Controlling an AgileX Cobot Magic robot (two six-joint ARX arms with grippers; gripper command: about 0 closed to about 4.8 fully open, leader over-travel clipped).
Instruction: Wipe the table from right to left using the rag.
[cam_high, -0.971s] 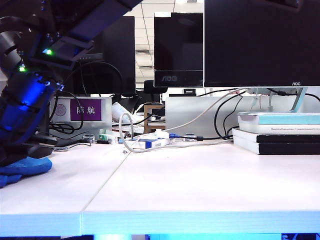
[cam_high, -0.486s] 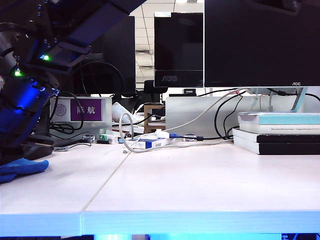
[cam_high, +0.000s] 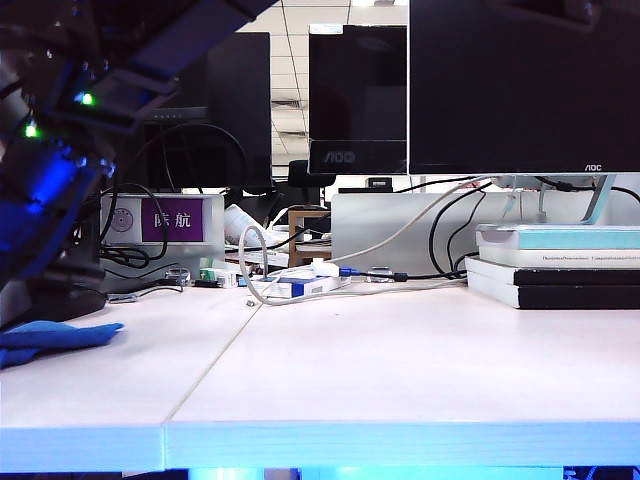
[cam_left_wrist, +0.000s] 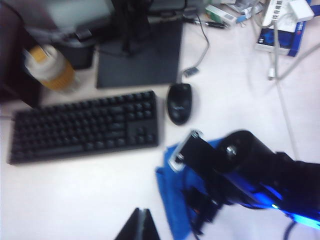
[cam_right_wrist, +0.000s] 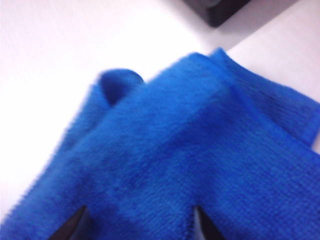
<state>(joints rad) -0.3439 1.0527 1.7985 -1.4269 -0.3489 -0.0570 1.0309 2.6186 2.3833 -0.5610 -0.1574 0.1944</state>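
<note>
We list: rumpled bright-blue terry rag (cam_high: 55, 338) lying at far left of pale wood-grain table (cam_high: 400, 360), beside black mouse (cam_left_wrist: 179, 103) and black keyboard (cam_left_wrist: 85, 126), right gripper (cam_right_wrist: 137, 225) jaws spread wide directly over rag, left gripper (cam_left_wrist: 140, 227) jaws shut, high above table.

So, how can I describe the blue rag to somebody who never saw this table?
On the pale wood-grain table, look at the far left end, near the black keyboard. The soft bright-blue terry rag lies rumpled there beside the black computer mouse, under the right hand. Nothing else nearby is blue cloth.
</note>
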